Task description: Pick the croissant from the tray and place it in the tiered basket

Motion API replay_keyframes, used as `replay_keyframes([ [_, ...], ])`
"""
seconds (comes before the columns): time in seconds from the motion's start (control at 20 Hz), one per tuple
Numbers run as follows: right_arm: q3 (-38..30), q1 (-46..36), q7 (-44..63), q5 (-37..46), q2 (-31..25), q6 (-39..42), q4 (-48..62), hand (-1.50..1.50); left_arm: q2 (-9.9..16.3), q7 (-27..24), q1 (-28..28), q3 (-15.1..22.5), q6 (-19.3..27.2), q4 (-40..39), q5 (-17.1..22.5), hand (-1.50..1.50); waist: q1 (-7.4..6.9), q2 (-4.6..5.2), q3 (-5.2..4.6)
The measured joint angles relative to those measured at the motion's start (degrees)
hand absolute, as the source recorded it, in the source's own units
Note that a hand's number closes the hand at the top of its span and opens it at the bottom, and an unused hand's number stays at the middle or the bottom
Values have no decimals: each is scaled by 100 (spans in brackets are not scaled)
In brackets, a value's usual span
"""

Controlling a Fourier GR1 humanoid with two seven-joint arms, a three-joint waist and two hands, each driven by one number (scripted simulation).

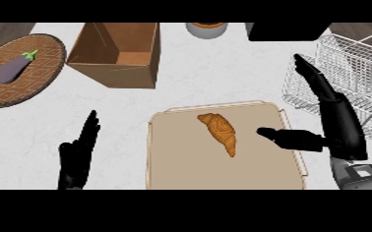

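A golden-brown croissant (219,131) lies on the tan tray (174,162) in the lower middle of the head view, its pointed end toward the near edge. My right hand (340,128) is open just right of the croissant. Its thumb reaches left over the tray without touching the pastry, and its fingers stretch up in front of the basket. The white wire tiered basket (341,61) stands at the right edge, behind that hand. My left hand (78,152) rests open at the lower left, fingers up, off the tray.
An open cardboard box (116,54) stands at the upper left. Beside it, a woven round mat (40,59) holds a purple eggplant (15,69). A grey pot (207,29) and a dark object (287,31) sit along the back edge.
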State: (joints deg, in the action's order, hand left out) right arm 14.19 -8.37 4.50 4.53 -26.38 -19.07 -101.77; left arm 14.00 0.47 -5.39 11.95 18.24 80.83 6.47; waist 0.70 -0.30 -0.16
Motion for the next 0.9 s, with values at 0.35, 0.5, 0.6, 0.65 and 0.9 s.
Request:
replay_keyframes([
  [0.35, 982, -161, 2078, 1242, -1066, 959, -790, -150, -27, 64, 59, 22, 15, -51, -57, 0, -12, -22, -20],
  [0.5, 1418, -363, 3060, 1918, -1229, 1317, -1097, -150, 11, 70, 50, 14, -33, -18, -59, 0, -47, -21, -18],
  [0.6, 1728, -564, 3730, 2400, -1154, 1545, -1275, -150, -2, 59, 45, 19, -45, -22, -70, 0, -68, -14, -13],
  [0.65, 1876, -702, 4049, 2642, -1032, 1645, -1314, -150, -33, 49, 63, 39, -28, -32, -102, 0, -79, -8, -10],
  [0.9, 2658, -1066, 5157, 3809, -154, 2007, -1204, -150, -129, -67, 102, -3, -75, -186, -125, 0, -95, 11, 2],
])
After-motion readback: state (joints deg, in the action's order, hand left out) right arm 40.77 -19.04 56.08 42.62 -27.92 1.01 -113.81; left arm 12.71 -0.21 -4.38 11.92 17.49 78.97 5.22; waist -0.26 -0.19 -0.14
